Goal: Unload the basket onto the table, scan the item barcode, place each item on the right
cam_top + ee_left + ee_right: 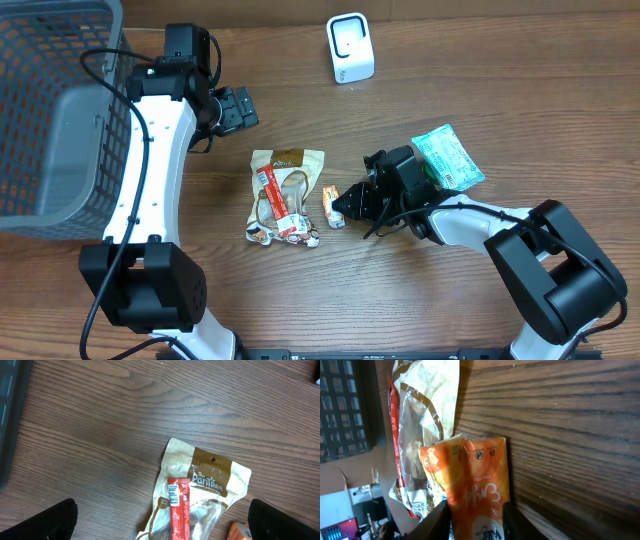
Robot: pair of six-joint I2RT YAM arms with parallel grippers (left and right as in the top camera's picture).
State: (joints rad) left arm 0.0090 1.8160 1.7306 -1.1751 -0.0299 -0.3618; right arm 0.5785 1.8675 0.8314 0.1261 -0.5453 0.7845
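Where the orange packet (333, 207) lay: flat on the counter (500, 80), just beside the tan snack bag's (287, 190) right edge, its long axis parallel to the bag's.
Right gripper (345, 205): on the packet's side away from the bag, with the packet's near end between its 2 fingers; whether clamped or merely flanking, I could not tell.
Left gripper (238, 108): wide open and empty, beyond the bag's brown header end, farther from the packet.
Nearer arm: right.
Scanner (350, 48): upright, well beyond the bag's header end.
Surface: smooth wood-grain counter.
Room: green packet (447, 157) past the right gripper; wire basket (50, 100) far off the bag's left side; the way to the scanner looked unobstructed.
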